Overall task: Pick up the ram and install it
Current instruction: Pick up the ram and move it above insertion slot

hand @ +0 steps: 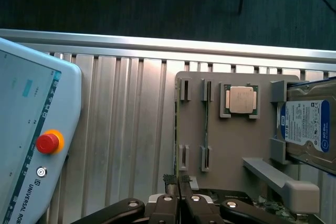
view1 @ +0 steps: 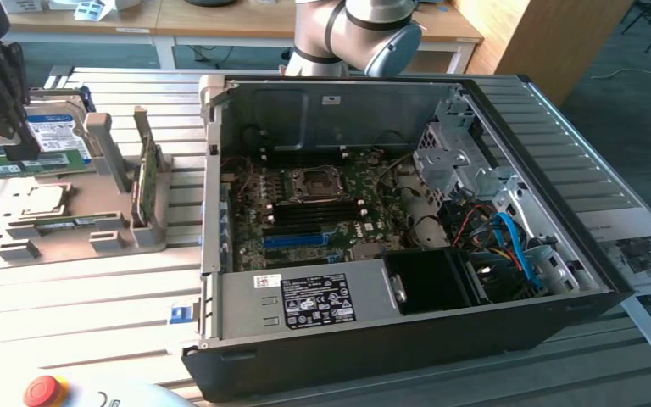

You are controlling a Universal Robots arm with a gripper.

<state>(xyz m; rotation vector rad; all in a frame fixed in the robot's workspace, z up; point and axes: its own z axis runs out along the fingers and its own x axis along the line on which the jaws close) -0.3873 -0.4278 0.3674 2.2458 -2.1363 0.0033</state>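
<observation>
Pincer (hand: 177, 179) clenched on the ram above the tray (hand: 231, 150). The ram (view1: 77, 222) sits edgewise between the fingers. It looks light, stiff and fragile; I pinch its flat faces.

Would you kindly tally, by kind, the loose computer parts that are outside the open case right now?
Ram sticks: 2, the ram between the fingers and a second stick in the grey holder
Hard drive: 1
Processor chip: 1
Expansion card: 1
Total: 5
</observation>
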